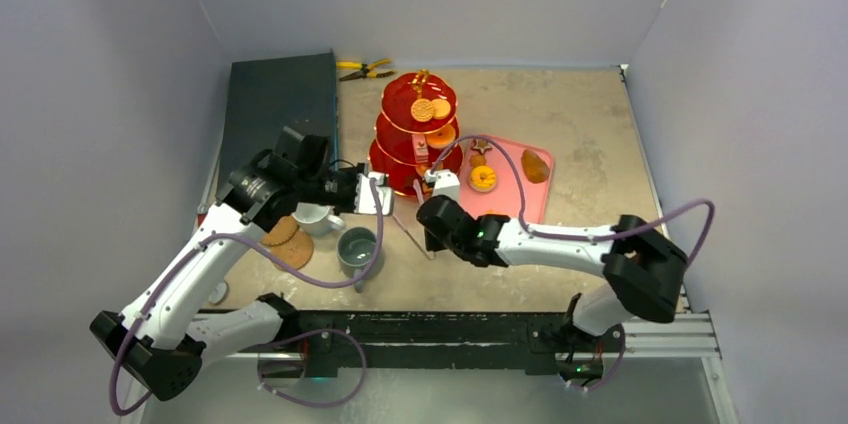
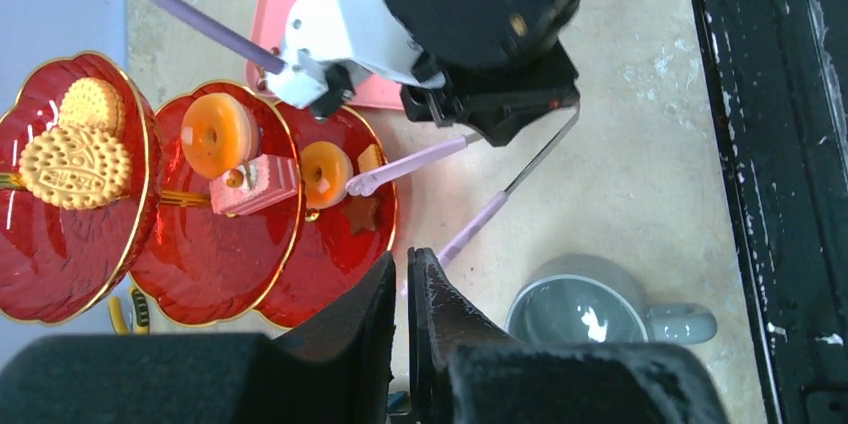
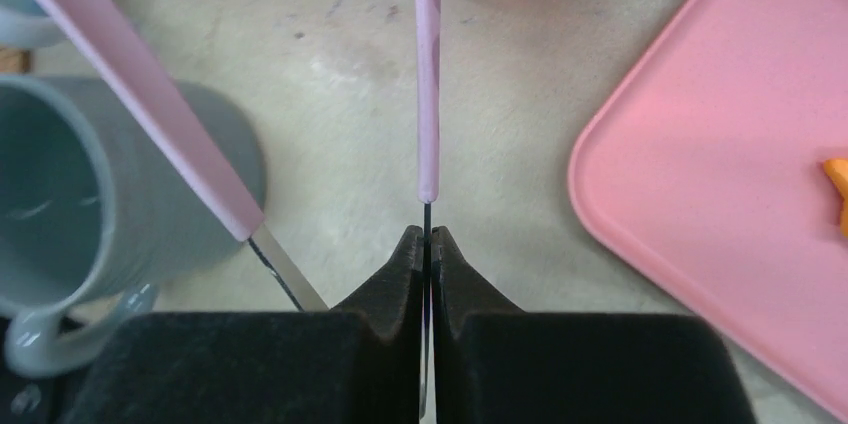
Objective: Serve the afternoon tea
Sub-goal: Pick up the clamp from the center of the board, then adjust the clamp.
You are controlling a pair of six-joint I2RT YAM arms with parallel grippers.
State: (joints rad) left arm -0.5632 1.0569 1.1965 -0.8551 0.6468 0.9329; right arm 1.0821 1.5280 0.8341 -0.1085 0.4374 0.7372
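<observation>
The pink-tipped metal tongs [image 3: 428, 94] are pinched tight in the right tool [image 3: 428, 236] and should be held steady just beside the round orange doughnut [image 2: 322, 172] on the red see-through three-tier stand's [image 2: 335, 259] lowest plate.

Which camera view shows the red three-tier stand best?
The left wrist view: the stand is close, and all three tiers and their treats are clear. The top view shows it whole but small. The right wrist view shows only a blurred reddish edge at its top.

Table [image 1: 590, 124]: stand [image 1: 400, 104], tray [image 1: 515, 199], grey mug [image 1: 357, 249], white mug [image 1: 316, 217]
</observation>
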